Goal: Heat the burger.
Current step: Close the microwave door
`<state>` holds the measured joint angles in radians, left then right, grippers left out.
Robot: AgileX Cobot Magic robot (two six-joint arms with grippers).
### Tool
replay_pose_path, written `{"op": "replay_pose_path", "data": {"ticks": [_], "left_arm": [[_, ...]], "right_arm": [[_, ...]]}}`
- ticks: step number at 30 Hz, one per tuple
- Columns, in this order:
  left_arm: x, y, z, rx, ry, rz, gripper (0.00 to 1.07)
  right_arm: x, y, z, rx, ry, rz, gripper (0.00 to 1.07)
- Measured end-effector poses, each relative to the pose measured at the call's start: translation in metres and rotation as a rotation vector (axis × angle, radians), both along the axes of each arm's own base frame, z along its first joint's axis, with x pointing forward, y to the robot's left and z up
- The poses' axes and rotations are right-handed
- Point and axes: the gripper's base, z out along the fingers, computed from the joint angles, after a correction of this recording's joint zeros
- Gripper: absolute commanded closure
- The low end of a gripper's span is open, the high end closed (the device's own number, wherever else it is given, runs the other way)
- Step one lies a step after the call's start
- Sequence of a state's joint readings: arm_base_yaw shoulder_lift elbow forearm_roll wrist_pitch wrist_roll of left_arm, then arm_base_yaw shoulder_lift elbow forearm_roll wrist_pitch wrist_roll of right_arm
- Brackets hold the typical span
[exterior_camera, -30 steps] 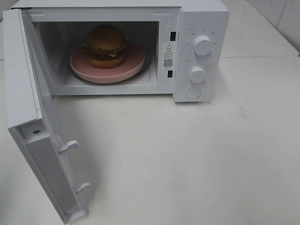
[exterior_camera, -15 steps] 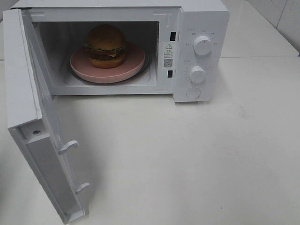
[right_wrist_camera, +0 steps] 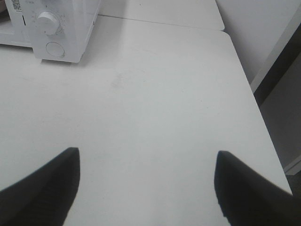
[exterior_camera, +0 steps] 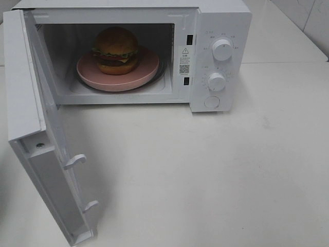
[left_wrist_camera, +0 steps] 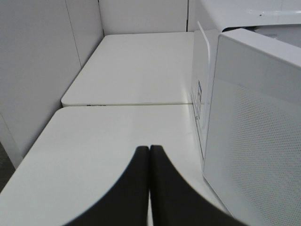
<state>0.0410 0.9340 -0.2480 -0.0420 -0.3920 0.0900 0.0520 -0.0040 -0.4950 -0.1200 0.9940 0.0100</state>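
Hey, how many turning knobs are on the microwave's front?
2. The upper knob sits near the control panel's top; the lower knob is directly beneath it, above a flat round button.

Warning sticker on a microwave.
A sticker on the front frame, beside the open cavity, shows a warning triangle above a QR code; its wording is too small to read.

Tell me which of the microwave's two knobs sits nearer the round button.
The lower knob, directly above the round button; the upper knob sits above it, farther away.
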Motion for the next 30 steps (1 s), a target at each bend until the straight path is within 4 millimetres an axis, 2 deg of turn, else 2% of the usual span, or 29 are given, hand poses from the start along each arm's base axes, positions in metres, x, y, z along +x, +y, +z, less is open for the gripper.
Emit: {"op": "replay_pose_path", "data": {"ticks": [5,14,19,30], "left_arm": [[0.013,-0.007,-0.015,-0.041,0.049,-0.073,1.07],[0.024,-0.023,-0.024,-0.053,0.022,-0.244,1.07],[0.028,-0.046,-0.039,-0.040,0.086,-0.363,1.07],[0.031,-0.075,-0.057,-0.082,0.144,-0.442,1.07]], "right_arm": [[0.000,0.000,0.000,0.000,0.000,0.000,0.31],[0.000,0.000,0.000,0.000,0.000,0.000,0.31],[0.000,0.000,0.000,0.000,0.000,0.000,0.31],[0.000,0.000,0.000,0.000,0.000,0.000,0.31]]}}
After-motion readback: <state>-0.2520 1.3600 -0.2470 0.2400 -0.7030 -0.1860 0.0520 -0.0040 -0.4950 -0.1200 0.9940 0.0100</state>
